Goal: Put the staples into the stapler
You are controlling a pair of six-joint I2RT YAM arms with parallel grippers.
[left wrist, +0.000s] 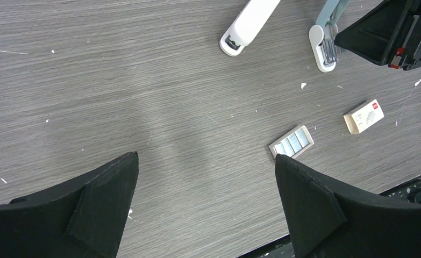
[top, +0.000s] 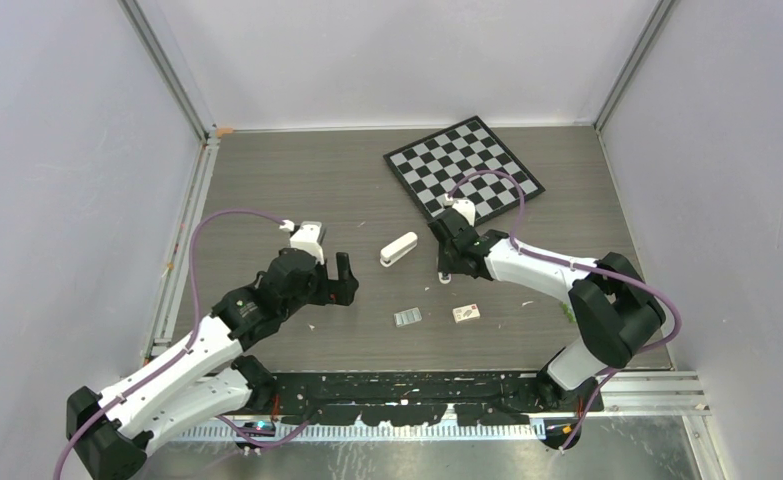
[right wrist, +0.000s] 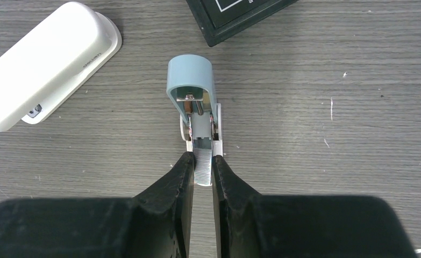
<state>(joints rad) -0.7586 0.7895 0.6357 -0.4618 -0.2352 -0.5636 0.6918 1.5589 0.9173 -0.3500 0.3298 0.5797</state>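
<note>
Grey wood-grain surface (top: 297, 180), flecked with debris. Left pincer (left wrist: 205, 157): spread wide, holding nothing, hovering. Staples (left wrist: 292, 143): lying flat on the surface, near a small card box (left wrist: 363, 116). Right pincer (right wrist: 201, 160): clamped on a staple strip (right wrist: 202, 172) at the opened stapler (right wrist: 191, 80). White oblong stapler, closed: just beside the opened one. Chessboard (top: 464, 167): farthest back.
</note>
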